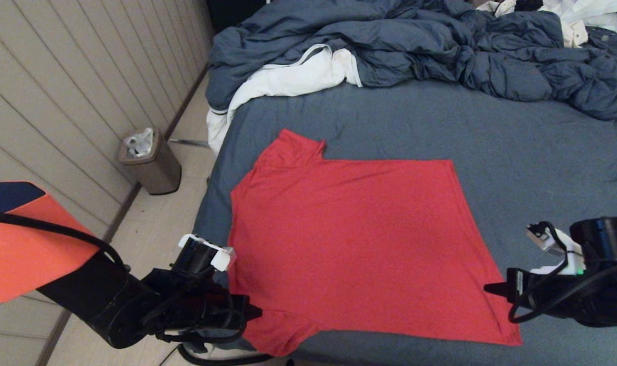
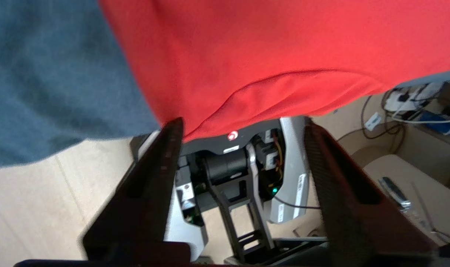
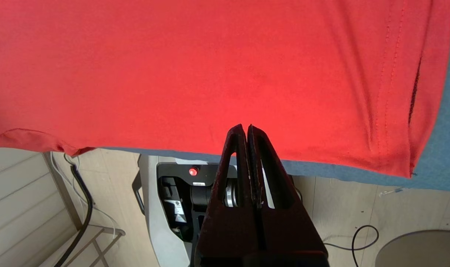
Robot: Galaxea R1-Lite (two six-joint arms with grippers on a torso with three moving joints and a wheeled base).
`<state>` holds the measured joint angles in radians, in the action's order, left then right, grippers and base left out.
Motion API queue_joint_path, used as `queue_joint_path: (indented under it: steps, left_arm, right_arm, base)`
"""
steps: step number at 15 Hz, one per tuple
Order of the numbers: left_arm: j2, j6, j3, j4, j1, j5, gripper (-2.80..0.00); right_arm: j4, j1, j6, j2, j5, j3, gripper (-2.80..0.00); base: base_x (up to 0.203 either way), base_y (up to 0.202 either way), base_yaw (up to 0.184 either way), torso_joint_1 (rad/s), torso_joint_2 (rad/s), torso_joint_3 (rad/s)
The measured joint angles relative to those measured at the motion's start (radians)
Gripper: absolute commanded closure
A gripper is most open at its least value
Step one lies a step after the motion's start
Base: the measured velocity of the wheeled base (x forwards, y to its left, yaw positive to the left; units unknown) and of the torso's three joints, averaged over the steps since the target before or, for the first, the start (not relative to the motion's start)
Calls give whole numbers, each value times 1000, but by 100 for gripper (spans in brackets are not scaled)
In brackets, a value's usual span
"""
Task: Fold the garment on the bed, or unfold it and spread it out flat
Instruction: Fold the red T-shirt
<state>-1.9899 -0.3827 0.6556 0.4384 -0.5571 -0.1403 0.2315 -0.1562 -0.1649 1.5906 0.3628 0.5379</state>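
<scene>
Two end effectors wait at the red shirt's [image 1: 354,244] near edge: left end effector [image 2: 243,129] open at 7 o'clock, right end effector [image 3: 247,129] shut, empty, at 4 o'clock; I think folding comes next, needing a fresh grab.

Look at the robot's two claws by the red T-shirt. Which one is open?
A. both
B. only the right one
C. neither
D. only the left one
D: the left gripper has its two fingers spread wide apart at the edge of the red T-shirt, while the right gripper has its fingers pressed together with no cloth between them.
</scene>
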Motion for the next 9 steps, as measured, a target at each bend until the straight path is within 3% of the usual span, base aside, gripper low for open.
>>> queue_joint_path:
  steps: [3, 9]
  left_arm:
    - [8, 0, -32, 38, 2, 24, -280]
    - [-70, 31, -69, 215, 24, 79, -280]
  right_arm:
    - [1, 4, 0, 9, 0, -2, 0]
    - [2, 4, -3, 12, 0, -3, 0]
  base:
    - [0, 0, 0, 0, 0, 0]
    - [0, 0, 0, 0, 0, 0]
